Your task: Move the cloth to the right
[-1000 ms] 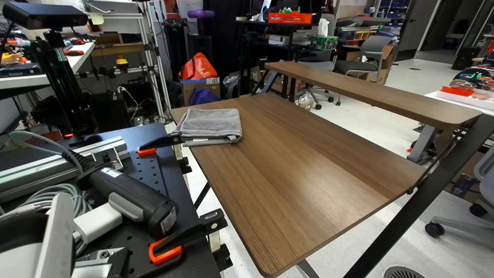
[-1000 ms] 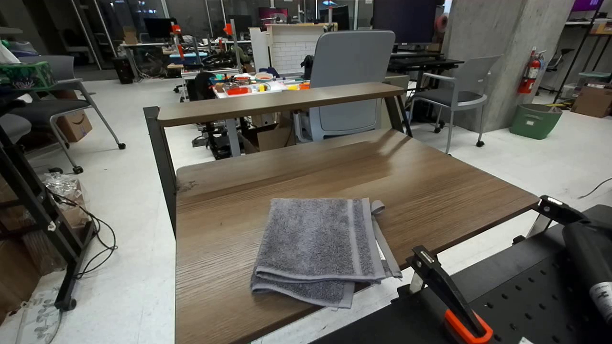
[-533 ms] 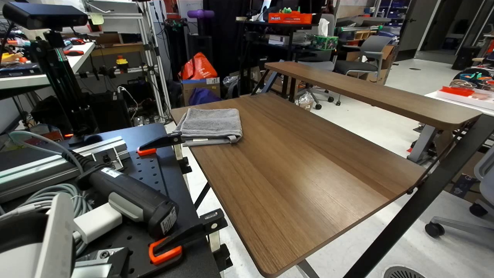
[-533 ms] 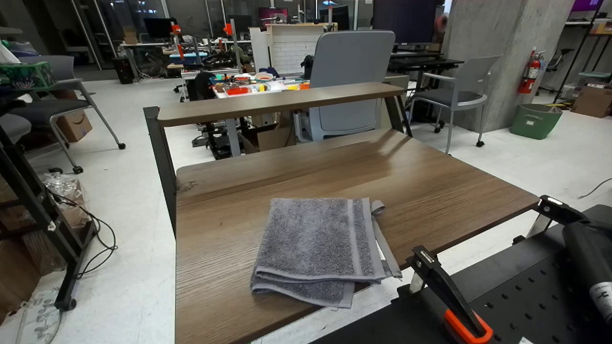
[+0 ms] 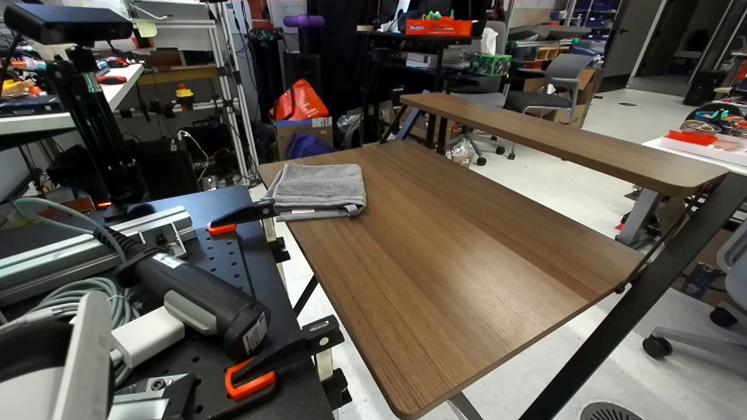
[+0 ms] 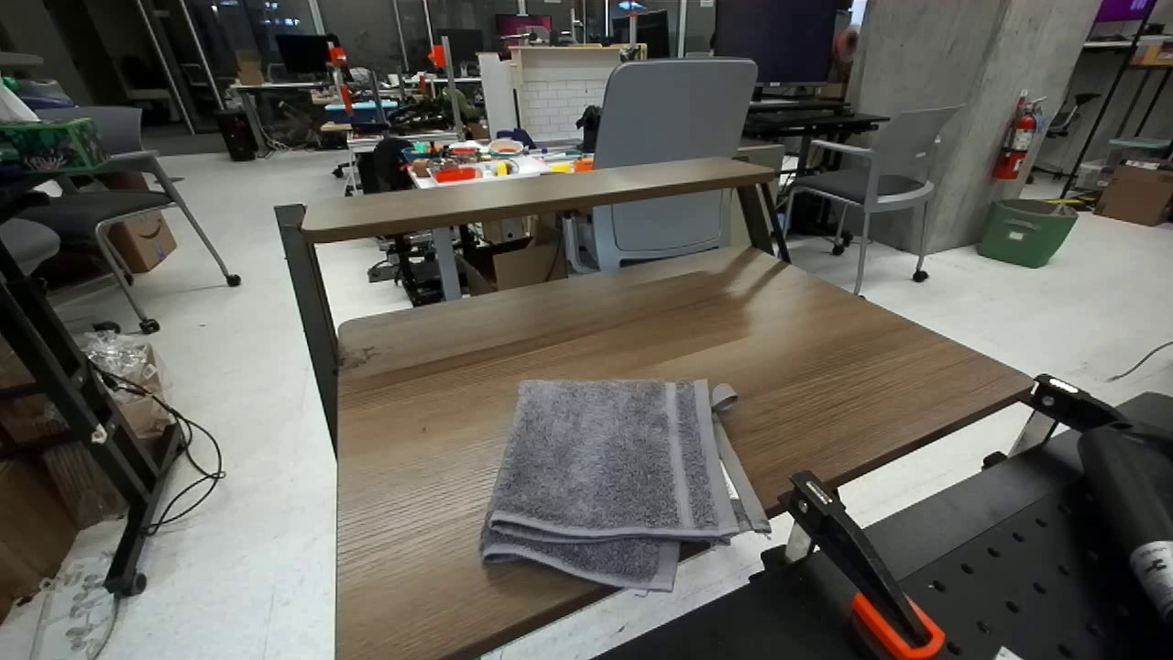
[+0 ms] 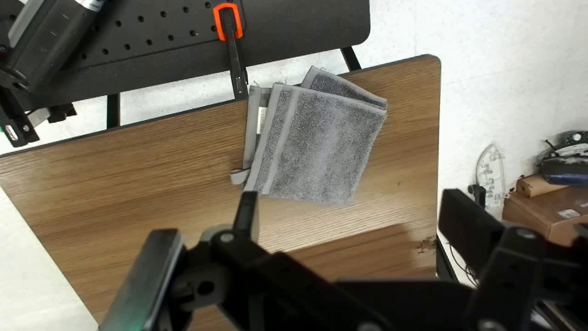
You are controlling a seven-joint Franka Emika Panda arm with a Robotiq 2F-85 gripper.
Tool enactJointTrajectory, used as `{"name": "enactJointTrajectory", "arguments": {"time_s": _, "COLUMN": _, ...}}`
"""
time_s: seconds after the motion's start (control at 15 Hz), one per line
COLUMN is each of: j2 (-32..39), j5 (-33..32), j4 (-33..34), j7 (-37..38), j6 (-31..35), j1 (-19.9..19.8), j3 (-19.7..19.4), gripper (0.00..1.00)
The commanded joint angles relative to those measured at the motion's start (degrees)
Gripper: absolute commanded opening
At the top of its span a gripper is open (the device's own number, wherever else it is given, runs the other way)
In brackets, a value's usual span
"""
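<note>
The cloth is a grey folded towel lying flat on the brown table. It shows in both exterior views [image 5: 320, 185] [image 6: 605, 463] and in the wrist view [image 7: 324, 145]. Its folded layers are slightly offset, and part of it hangs over the table edge that faces the black pegboard cart. A small loop and a white label show at one side. My gripper [image 7: 351, 195] is open and empty in the wrist view, with its fingers wide apart. The cloth appears beyond the fingertips, and the gripper looks well above the table. The gripper is out of sight in both exterior views.
The brown table [image 5: 467, 274] [image 6: 440, 477] has a raised shelf [image 5: 554, 137] [image 6: 541, 197] along its far side. A black cart [image 5: 233, 268] stands beside the table, with orange-tipped clamps [image 5: 251, 379] [image 6: 893, 623] and a handheld scanner [image 5: 198, 291] on it.
</note>
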Motion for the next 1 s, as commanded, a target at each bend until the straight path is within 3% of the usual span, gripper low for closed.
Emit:
{"name": "enactJointTrajectory", "arguments": {"time_s": 0.0, "j2": 0.0, "j5": 0.0, "j4": 0.1, "j7": -0.1, "j6": -0.2, "j1": -0.1, "j3": 0.0, "gripper": 1.0}}
{"name": "enactJointTrajectory", "arguments": {"time_s": 0.93, "j2": 1.3, "j5": -0.9, "j4": -0.1, "j7": 1.2, "j6": 1.4, "j1": -1.2, "j3": 1.0, "gripper": 1.0}}
